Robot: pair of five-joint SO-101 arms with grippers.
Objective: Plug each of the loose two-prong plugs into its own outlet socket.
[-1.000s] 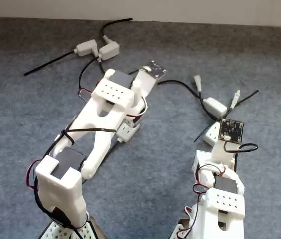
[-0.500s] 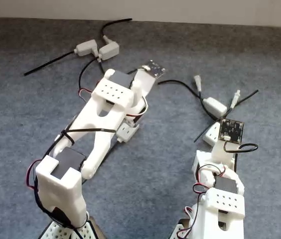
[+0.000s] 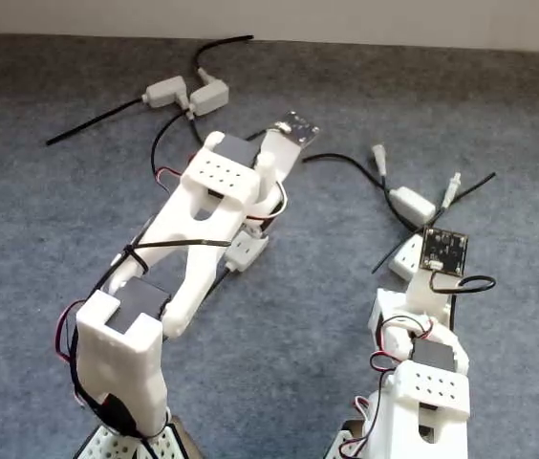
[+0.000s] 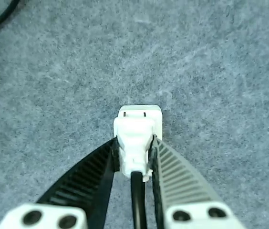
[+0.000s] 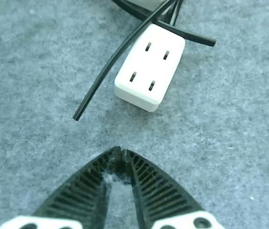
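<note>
Left tool: we find it clamped on a white plug, apparently pushed into its socket.
Right tool: pinched shut, holding nothing, close to the vacant outlet block.
Remaining: a loose plug lies far right, unplugged.

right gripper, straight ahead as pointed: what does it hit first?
Probably the white outlet block, at its near corner, past bare carpet. The loose end of the black cable lies off that line. If the right gripper is pitched down, carpet comes first; depth unclear.
</note>
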